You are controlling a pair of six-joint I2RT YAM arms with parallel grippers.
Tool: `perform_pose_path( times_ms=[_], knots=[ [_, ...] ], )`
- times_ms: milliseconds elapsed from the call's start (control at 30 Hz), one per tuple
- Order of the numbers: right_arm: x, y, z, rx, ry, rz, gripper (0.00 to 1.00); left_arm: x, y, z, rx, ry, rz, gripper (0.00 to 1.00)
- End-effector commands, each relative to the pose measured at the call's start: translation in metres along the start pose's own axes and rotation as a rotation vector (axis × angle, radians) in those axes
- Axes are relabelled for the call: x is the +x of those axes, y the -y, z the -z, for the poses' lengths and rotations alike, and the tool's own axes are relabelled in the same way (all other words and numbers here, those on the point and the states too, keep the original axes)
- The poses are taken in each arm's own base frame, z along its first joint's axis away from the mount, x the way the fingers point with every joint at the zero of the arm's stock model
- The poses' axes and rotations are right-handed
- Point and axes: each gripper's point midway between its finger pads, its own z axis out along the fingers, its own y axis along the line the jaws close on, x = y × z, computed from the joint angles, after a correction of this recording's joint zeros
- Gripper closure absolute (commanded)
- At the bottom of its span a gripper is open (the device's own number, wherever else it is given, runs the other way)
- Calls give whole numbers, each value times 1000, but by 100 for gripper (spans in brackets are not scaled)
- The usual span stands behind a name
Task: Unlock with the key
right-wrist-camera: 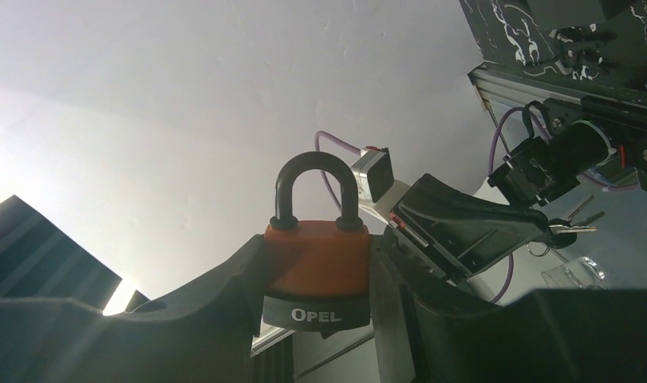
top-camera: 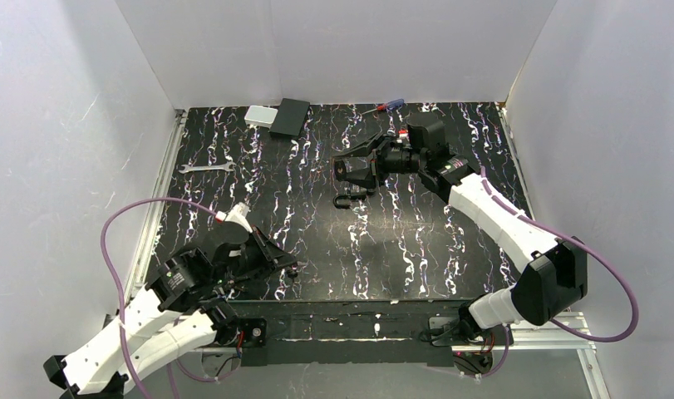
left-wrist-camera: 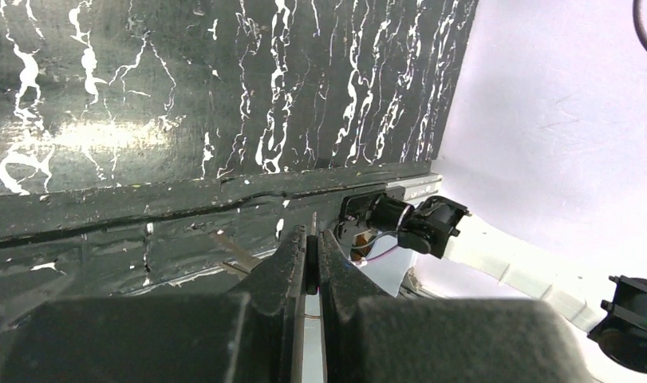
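Wrench [top-camera: 207,168] left of padlock [right-wrist-camera: 316,271], screwdriver [top-camera: 381,107] behind it

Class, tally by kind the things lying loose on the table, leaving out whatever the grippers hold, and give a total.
wrench: 1
screwdriver: 1
boxes: 2 (grey box, black box)
padlock: 1
Total: 5

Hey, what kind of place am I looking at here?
Probably a robot test cell: white panels box in a black marbled tabletop, two arms are bolted at its near edge, the right gripper holds an orange padlock, the left gripper the key.
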Motion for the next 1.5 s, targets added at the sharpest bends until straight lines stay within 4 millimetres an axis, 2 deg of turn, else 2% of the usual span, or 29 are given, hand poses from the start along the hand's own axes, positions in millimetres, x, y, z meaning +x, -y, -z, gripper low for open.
perform_pose_path(
  times_ms=[0,167,300,500,600,700,767,833,867,933,1000,1067,1133,1233,1333,1467],
  knots=[
    [19,-18,14,-52,-32,44,99,-2,14,1,98,21,-29,100],
    [12,-16,10,-41,-14,29,99,-19,25,14,145,108,-118,100],
    [5,-13,5,-28,7,25,99,-25,35,23,173,130,-203,100],
    [-6,0,5,14,70,22,99,-36,40,30,193,192,-291,100],
    [-12,9,8,46,114,5,99,-42,49,34,228,231,-353,100],
    [-17,27,10,113,151,-25,99,-47,65,35,292,269,-477,100],
    [-19,37,12,146,165,-38,99,-56,67,31,272,312,-576,100],
    [-22,47,15,184,191,-50,99,-57,65,26,234,297,-763,94],
    [-24,51,16,203,205,-54,99,-56,63,24,202,263,-859,94],
    [-26,57,19,236,225,-61,99,-59,62,23,128,200,-971,100],
    [-27,65,22,282,243,-66,99,-59,78,25,157,177,-1046,100],
    [-29,75,26,349,260,-66,99,-66,93,28,202,231,-1127,100],
    [-29,84,29,417,264,-72,99,-62,101,29,285,265,-1259,100],
    [-25,101,37,537,250,-98,99,-42,116,34,465,250,-1482,100],
    [-17,123,45,674,203,-161,99,-30,123,33,565,233,-1639,100],
    [-9,139,56,819,147,-183,99,-18,134,35,700,257,-1833,100]
  ],
)
